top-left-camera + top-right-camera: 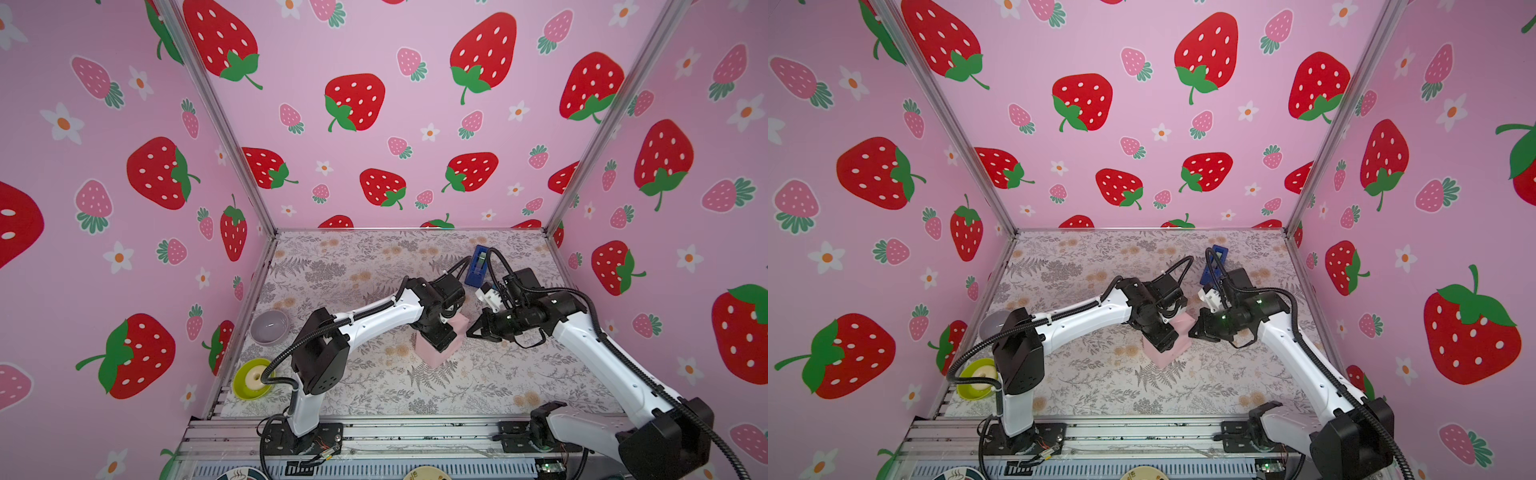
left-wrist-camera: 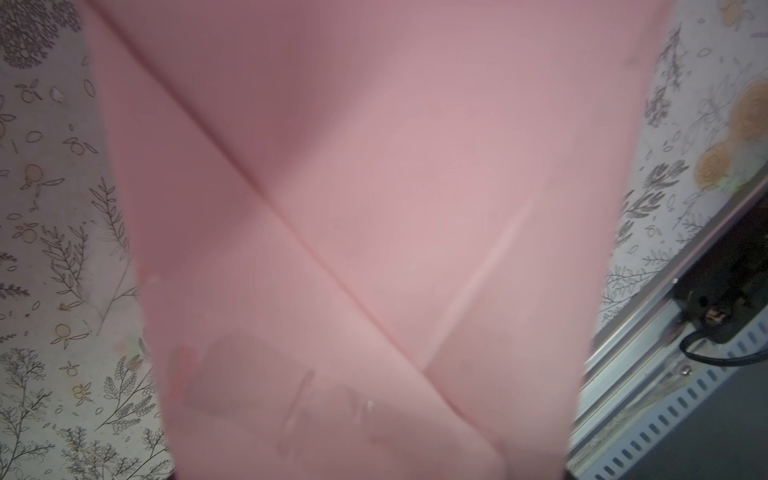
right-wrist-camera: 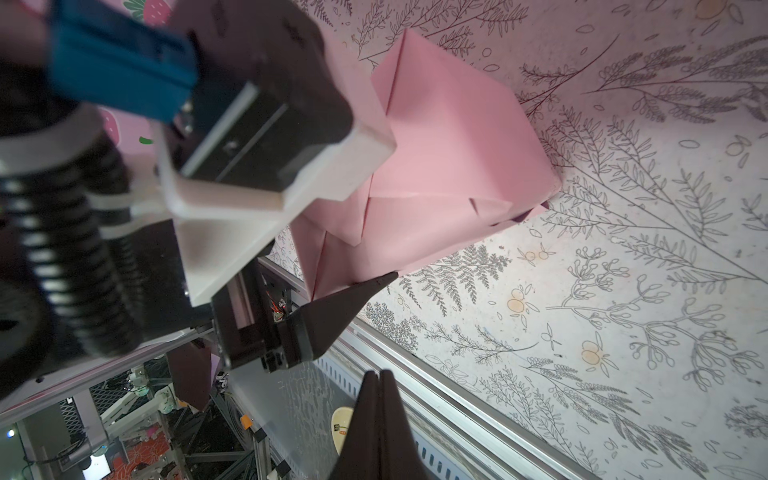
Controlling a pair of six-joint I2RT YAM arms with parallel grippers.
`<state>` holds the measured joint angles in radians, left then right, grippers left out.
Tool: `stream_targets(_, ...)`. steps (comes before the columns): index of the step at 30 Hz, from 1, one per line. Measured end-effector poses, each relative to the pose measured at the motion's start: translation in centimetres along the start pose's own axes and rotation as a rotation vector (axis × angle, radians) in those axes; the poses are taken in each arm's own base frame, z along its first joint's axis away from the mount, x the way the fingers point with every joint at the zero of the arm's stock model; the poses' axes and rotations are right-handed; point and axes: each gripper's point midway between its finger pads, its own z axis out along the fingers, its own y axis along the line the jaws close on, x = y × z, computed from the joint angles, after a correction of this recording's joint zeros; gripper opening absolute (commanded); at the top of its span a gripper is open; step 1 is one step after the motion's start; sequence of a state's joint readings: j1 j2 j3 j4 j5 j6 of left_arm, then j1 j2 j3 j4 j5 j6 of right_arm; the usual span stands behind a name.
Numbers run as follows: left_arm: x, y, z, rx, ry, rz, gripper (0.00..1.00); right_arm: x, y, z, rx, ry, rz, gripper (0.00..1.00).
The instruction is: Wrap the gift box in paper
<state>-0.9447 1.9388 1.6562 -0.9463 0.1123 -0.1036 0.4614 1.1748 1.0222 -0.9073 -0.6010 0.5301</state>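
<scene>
The gift box, hidden inside the pink paper [image 3: 457, 137], stands in the middle of the table [image 1: 498, 374] directly under the left gripper [image 1: 438, 338], whose fingers are spread wide, while the right gripper [image 1: 471, 332], fingers pressed together, points at it from just beside.

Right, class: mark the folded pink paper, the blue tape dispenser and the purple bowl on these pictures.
paper [image 3: 457, 137]: right wrist view, on its broad flat face.
tape dispenser [image 1: 474, 276]: in a top view, on its blue body.
bowl [image 1: 269, 328]: in a top view, on its inner floor.
</scene>
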Motion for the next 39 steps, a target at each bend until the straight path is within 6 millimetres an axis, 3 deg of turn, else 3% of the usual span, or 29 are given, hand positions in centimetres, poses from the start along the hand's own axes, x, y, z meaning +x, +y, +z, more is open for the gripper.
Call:
stream_targets(4,-0.2,0.3,-1.4,0.01,-0.037,-0.021,0.69,-0.4,-0.6,-0.4,0.023,-0.026,0.009,0.0)
stream_targets(10,-1.1,2.3,-5.6,0.067,-0.177,-0.128,0.68,-1.4,-1.7,-1.7,0.046,-0.088,0.047,0.0)
stream_targets(13,-1.4,4.5,-7.4,0.131,-0.271,-0.24,0.67,-1.8,-2.1,-2.1,0.049,-0.107,0.063,0.0)
stream_targets(17,-1.2,9.1,-8.6,0.243,-0.39,-0.444,0.66,-2.1,-2.3,-2.2,0.049,-0.116,0.071,0.0)
stream_targets(22,-0.6,13.9,-8.4,0.353,-0.47,-0.648,0.66,-2.3,-2.2,-2.0,0.032,-0.123,0.064,0.0)
stream_targets(27,-0.7,16.4,-7.8,0.459,-0.52,-0.757,0.66,-2.2,-2.6,-1.2,0.021,-0.107,0.079,0.0)
stream_targets(32,-0.9,18.3,-5.4,0.538,-0.521,-0.841,0.66,-2.2,-2.7,-0.8,0.011,-0.105,0.088,0.0)
stream_targets(39,-1.7,19.3,-1.8,0.651,-0.501,-0.912,0.67,-2.2,-2.9,-0.2,0.003,-0.091,0.097,0.0)
